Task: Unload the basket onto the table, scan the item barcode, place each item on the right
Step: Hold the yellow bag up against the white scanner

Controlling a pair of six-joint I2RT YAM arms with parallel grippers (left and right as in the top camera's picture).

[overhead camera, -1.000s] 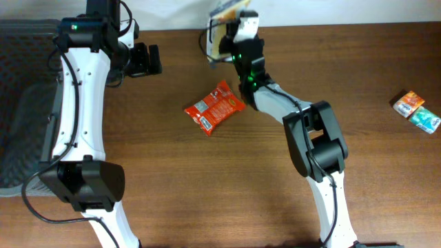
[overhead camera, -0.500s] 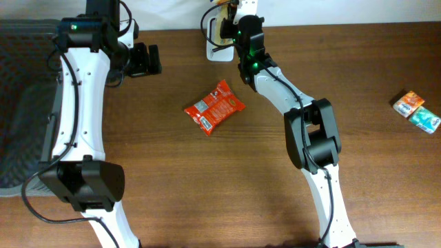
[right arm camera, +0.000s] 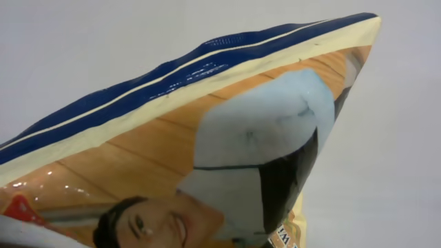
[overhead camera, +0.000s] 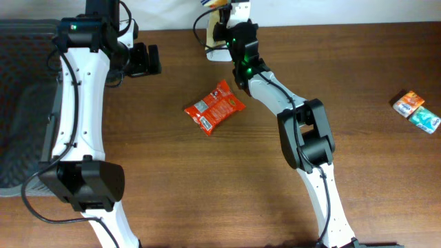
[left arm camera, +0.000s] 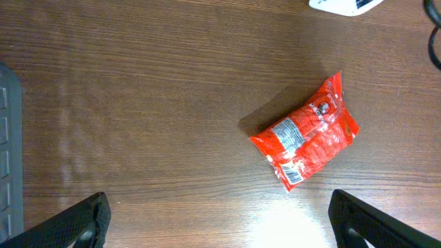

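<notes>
Hanging over the white scanner [overhead camera: 219, 53] at the far table [overhead camera: 358, 179] edge, the snack bag [right arm camera: 207, 138] is pinched by the right end effector [overhead camera: 228, 12]; the left end effector [overhead camera: 147, 60] is spread wide. A missed read is risked if the unseen barcode faces away.

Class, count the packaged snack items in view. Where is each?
4. On the table, a red packet lies centrally; an orange packet and a teal packet sit together at the right; a blue-and-yellow bag is held by the right gripper at the far edge. More may be hidden.
</notes>
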